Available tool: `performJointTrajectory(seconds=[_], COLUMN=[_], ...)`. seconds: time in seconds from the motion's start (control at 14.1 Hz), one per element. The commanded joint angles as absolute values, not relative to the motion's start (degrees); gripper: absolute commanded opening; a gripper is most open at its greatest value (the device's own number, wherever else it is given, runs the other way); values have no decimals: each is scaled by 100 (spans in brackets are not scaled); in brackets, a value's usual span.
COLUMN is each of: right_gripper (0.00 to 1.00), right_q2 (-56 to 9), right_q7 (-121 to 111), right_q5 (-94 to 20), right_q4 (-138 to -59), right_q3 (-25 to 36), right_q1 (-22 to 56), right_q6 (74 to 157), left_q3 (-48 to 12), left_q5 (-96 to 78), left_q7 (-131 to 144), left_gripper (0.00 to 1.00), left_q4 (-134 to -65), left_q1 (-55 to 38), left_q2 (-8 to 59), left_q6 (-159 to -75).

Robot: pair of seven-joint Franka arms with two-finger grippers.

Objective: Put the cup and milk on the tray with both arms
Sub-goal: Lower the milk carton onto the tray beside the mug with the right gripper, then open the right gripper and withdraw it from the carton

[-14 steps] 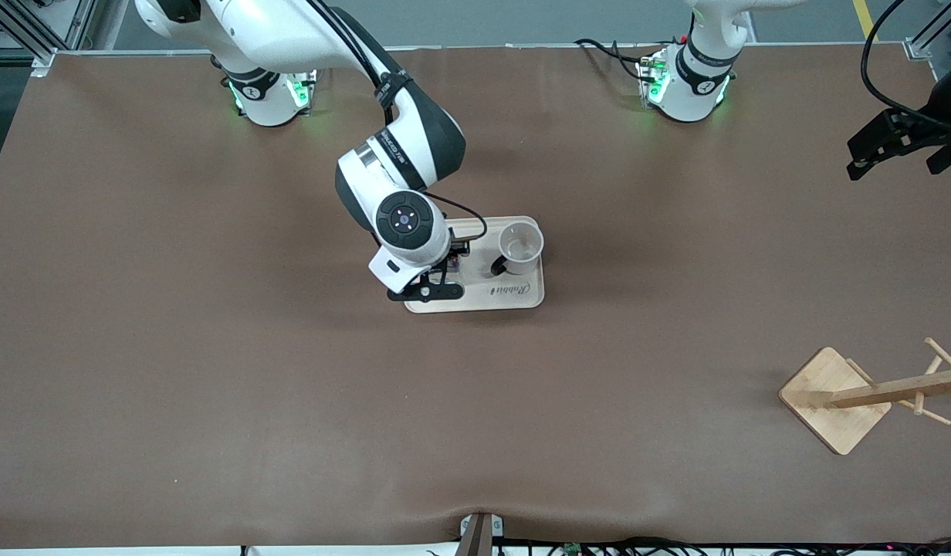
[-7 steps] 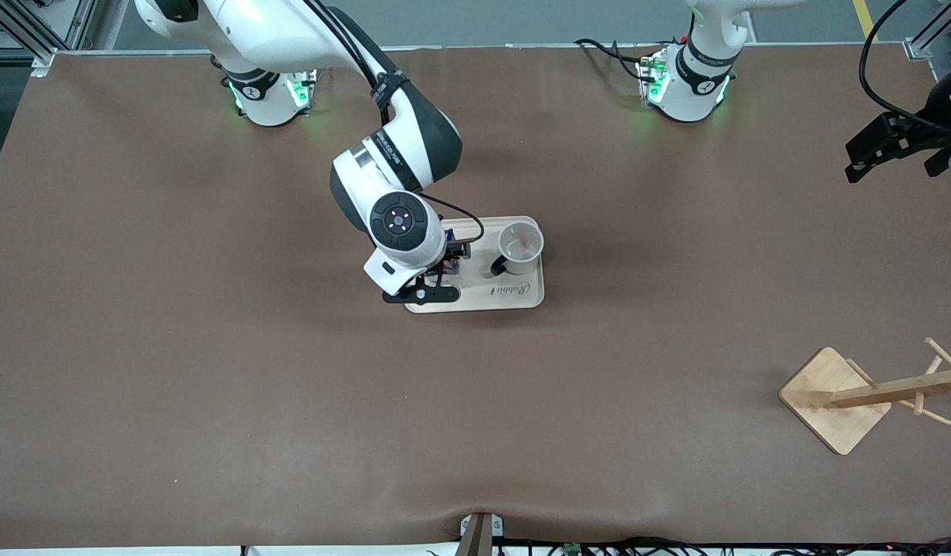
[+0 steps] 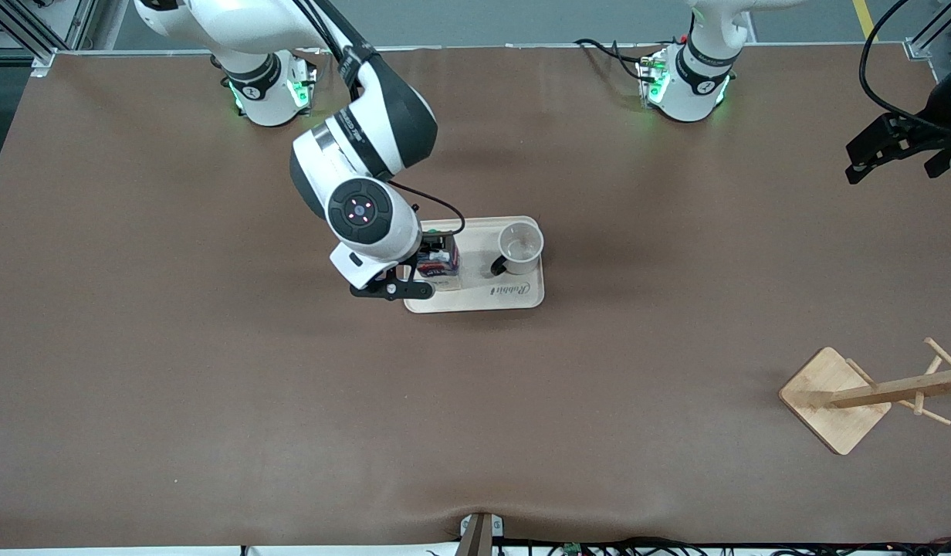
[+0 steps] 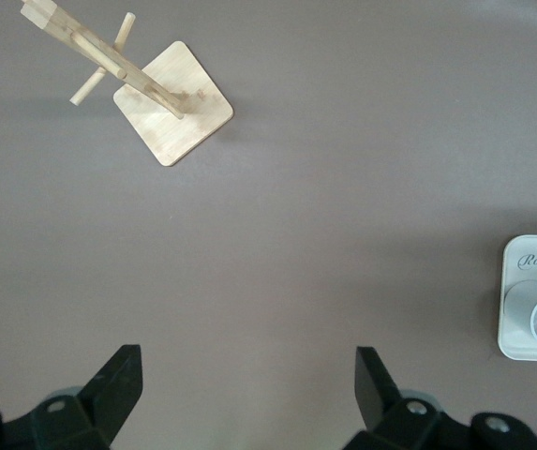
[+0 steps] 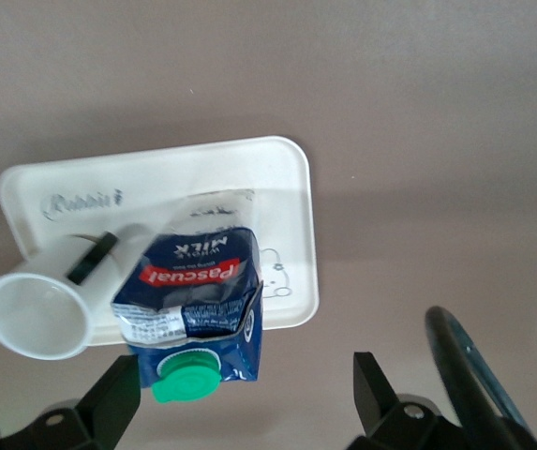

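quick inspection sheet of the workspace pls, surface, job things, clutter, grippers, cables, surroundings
surface: brown table, flat, slight ripple at the edge nearest the front camera.
job's things: tray mid-table; cup upright on it, looks empty; milk upright on it beside the cup, toward the right arm's end.
clutter: wooden rack toward the left arm's end, nearer the front camera than the tray, nothing hung on it.
grippers: right gripper open, just above the milk, touching nothing; left gripper open, empty, up over the left arm's end of the table, arm waiting.
cables: black cable looped along the right arm's wrist over the tray; more at the left arm's base.
surroundings: metal framing at the table corners.
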State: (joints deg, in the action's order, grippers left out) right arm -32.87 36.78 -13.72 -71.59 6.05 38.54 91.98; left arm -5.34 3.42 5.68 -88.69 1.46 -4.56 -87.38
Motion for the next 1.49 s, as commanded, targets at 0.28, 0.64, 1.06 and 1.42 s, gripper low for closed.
performJointTrajectory(seconds=[0.28, 0.64, 1.06, 1.42], right_gripper=[100, 100, 100, 100], right_q2=[-3208, -2621, -1856, -907], right_q7=[3946, 3876, 2746, 1403], right_q5=[-1459, -1398, -608, -290], right_q4=[-6111, -5959, -6256, -7679], right_q3=[747, 756, 738, 730], right_q1=[3218, 2155, 1565, 951], right_q6=[8045, 7664, 7646, 8111], left_q3=[-475, -475, -492, -431], left_q5=[246, 255, 246, 229], left_q7=[606, 606, 589, 536], left_gripper=[100, 100, 100, 100], left_q4=[-8965, -8965, -8965, -8947], left_q1=[97, 97, 97, 114], left_q2=[-422, -422, -431, -439], left_q6=[-8859, -8868, -8868, -8807])
